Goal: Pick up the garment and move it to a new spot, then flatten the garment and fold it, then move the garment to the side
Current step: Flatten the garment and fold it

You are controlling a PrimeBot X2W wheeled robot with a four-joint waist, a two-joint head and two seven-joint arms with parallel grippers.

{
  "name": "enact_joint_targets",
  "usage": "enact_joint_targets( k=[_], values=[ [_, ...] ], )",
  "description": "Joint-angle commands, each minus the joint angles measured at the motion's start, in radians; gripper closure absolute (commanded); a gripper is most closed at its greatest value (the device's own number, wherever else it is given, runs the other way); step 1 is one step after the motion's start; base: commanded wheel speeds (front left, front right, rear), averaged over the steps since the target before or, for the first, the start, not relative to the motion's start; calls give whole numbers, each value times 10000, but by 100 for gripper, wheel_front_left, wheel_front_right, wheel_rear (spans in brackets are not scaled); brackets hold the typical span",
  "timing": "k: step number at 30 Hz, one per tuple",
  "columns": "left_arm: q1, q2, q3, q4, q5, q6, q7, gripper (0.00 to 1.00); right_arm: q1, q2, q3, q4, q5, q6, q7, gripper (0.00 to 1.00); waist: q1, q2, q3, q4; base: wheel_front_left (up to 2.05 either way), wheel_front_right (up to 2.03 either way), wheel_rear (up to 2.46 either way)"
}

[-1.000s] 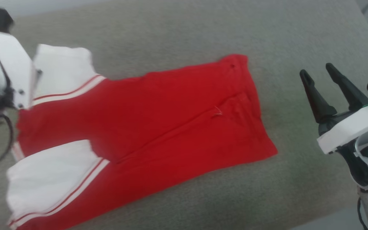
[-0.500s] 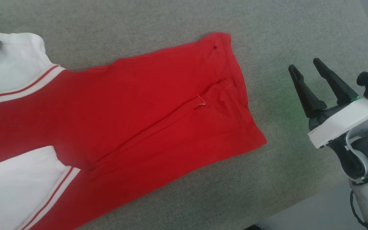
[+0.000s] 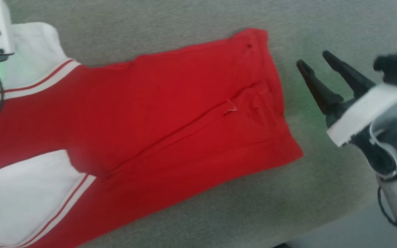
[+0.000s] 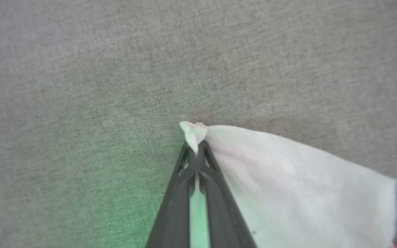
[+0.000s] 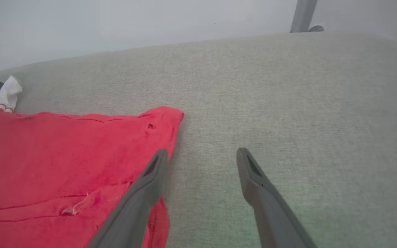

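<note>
1. The surface (image 3: 184,20) is wide and covered with grey woven cloth of fine, slightly rough grain. I judge that it gives some friction, so dragged fabric can wrinkle on it.
2. The garment (image 3: 171,113) lies spread across the surface, with its red body reaching toward the robot's right. It is thin jersey, which I judge to be light, soft and limp. It will sag wherever it is not supported, so corners, seams or the hem are the best places to take hold, ideally two at once.
3. The white sleeves (image 3: 29,193) carry red-striped trim and lie at the left end.
4. The right end effector (image 3: 313,58) hangs just beside the hem. Its dark tapered fingers are spread and hold nothing.
5. The left end effector (image 4: 195,148) is clenched on one sleeve's corner, and a small tuft of cloth sticks out past the tips.
6. A loose thread (image 3: 231,108) sits at the end of a long crease.
</note>
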State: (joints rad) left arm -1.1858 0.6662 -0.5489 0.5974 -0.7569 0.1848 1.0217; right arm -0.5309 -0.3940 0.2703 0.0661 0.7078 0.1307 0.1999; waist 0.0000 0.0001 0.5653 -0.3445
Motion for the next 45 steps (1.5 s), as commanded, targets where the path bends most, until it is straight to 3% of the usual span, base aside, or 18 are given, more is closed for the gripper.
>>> enact_joint_targets(
  k=[1, 8, 19, 20, 21, 22, 29, 36, 45],
  values=[
    [840, -304, -426, 339, -156, -33, 329, 100, -241, -33, 88, 1, 75, -1, 169, 0, 0, -1, 44, 136, 0, 0, 0],
    [283, -998, -591, 45, -43, -208, -49, 100, -1710, -227, 658, 839, 342, -2, 1803, 0, 0, -1, 195, 792, 0, 0, 0],
    [-415, -1976, -850, 555, 94, -706, -1001, 100, -3655, 13, 2036, 3514, 539, -1, 5225, 0, 0, -1, 328, 1714, 0, 0, 0],
    [-436, -2044, -865, 609, 84, -777, -1099, 100, -3715, 61, 2118, 3674, 620, -2, 5466, 42, 0, -1, 309, 1769, 0, 0, 0],
    [-436, -2044, -865, 609, 84, -777, -1099, 100, -3715, 61, 2118, 3674, 620, -2, 5466, 42, 0, -1, 309, 1769, 0, 0, 0],
    [-503, -2149, -873, 727, 86, -928, -1365, 100, -3896, -34, 2396, 3900, 537, -1, 5925, 100, 0, -1, 255, 1888, 0, 0, 0],
    [-756, -2268, -887, 1116, 140, -1192, -1818, 100, -4133, -253, 2357, 3970, 691, -1, 6045, 100, 0, -1, -224, 2259, 0, 0, 0],
    [-637, -2392, -915, 978, -152, -1108, -1374, 100, -3895, -801, 2148, 3601, 732, -1, 5925, 100, 0, -1, -1168, 2725, 0, 0, 0],
    [237, -1770, -1179, -1171, -157, -687, -467, 100, -2708, -1597, 1409, 2333, 841, -2, 6366, 100, 0, -1, -2163, 3332, 0, 0, 0]
  ],
)
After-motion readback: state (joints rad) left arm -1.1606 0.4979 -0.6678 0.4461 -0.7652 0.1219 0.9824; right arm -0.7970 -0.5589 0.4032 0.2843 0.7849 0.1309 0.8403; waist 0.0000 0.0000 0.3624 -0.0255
